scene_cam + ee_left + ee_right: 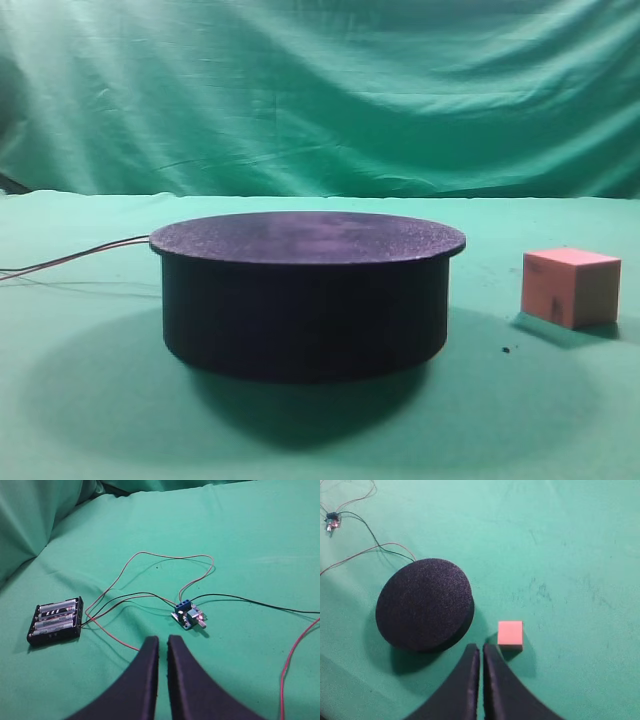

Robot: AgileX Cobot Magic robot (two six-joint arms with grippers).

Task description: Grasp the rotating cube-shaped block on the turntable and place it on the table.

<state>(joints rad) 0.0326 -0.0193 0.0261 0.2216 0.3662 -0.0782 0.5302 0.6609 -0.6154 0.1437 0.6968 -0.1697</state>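
The pinkish cube-shaped block [570,286] [510,633] rests on the green table [90,420] to the right of the black turntable [306,292] [424,603], apart from it. The turntable's speckled top is bare. My right gripper [481,647] hangs high above the table, shut and empty, its tips just left of the block in the right wrist view. My left gripper [163,640] is shut with nothing between its fingers, over bare cloth far from the turntable. Neither gripper shows in the exterior high view.
A black battery holder [56,621] and a small blue circuit board [188,615] lie on the cloth, joined by thin red and black wires [150,560]. Wires [70,259] trail left from the turntable. A wrinkled green backdrop [320,90] stands behind.
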